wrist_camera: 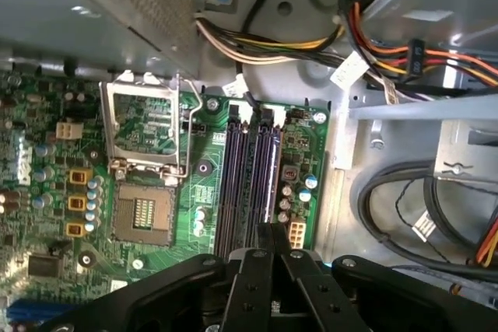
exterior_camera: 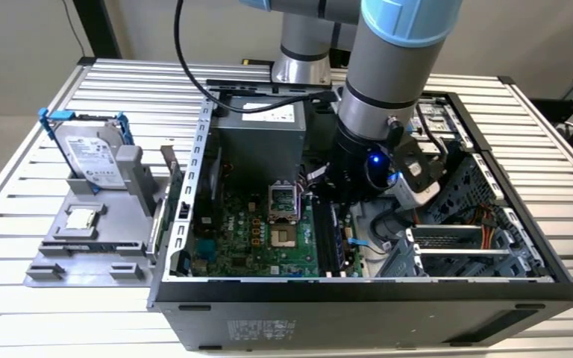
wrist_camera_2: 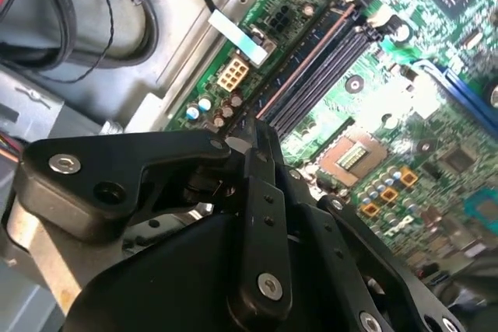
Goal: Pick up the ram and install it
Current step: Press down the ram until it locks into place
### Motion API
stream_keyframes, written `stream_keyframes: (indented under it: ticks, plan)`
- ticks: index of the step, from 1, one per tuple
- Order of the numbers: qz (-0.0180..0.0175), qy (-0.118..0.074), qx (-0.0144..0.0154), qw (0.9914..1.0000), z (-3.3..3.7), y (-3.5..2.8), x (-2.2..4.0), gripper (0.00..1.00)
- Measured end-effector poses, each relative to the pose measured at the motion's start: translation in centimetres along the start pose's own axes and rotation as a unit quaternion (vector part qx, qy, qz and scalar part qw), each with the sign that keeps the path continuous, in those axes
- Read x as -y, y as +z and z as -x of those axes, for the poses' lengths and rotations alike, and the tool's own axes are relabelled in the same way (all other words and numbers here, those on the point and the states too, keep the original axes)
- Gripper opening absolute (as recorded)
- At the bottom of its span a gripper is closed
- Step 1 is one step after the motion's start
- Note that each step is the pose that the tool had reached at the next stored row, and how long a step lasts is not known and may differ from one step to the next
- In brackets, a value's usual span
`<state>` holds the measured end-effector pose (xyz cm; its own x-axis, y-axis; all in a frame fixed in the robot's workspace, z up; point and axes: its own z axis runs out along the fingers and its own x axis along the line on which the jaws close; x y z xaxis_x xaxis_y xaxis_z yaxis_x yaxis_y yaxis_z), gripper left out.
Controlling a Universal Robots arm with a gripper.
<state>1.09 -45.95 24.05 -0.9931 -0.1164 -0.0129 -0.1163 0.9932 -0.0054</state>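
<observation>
The grey and light-blue robot arm [exterior_camera: 396,67] reaches down into the open black desktop computer case [exterior_camera: 366,298], which lies on its side on a slatted metal table [exterior_camera: 27,298]. Its black claw [wrist_camera_2: 261,126] has its two fingers drawn together, with no gap showing between them in both wrist views [wrist_camera: 271,231]. The tips sit at one end of the row of long black memory slots [wrist_camera: 237,176] on the green motherboard [exterior_camera: 257,239].

The ram [wrist_camera_2: 303,60], seen only as a thin brownish edge, stands on edge in the outermost slot, running away from the fingertips. I cannot tell whether the tips touch it.

On the exterior view's left, right beside the case, a silver boxy hard drive with blue rails [exterior_camera: 92,153] and a small square silver chip [exterior_camera: 80,218] rest on a grey holder [exterior_camera: 117,261].
</observation>
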Motion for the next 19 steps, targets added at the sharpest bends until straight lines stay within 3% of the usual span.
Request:
stream_keyframes:
  ticks: [3,5,10,14,16,19]
  plan:
    - [0.0002,-0.027,0.0001,0.99963,0.00,0.00,0.00,0.00]
    - [0.0003,-0.046,0.0002,0.99895,0.00,0.00,0.00,0.00]
    - [0.0010,-0.091,0.0005,0.99586,0.00,0.00,0.00,0.00]
    - [0.0014,-0.127,0.0007,0.99188,0.00,0.00,0.00,0.00]
    - [0.0016,-0.145,0.0008,0.98947,0.00,0.00,0.00,0.00]
    - [0.0018,-0.172,0.0009,0.98507,0.00,0.00,0.00,0.00]
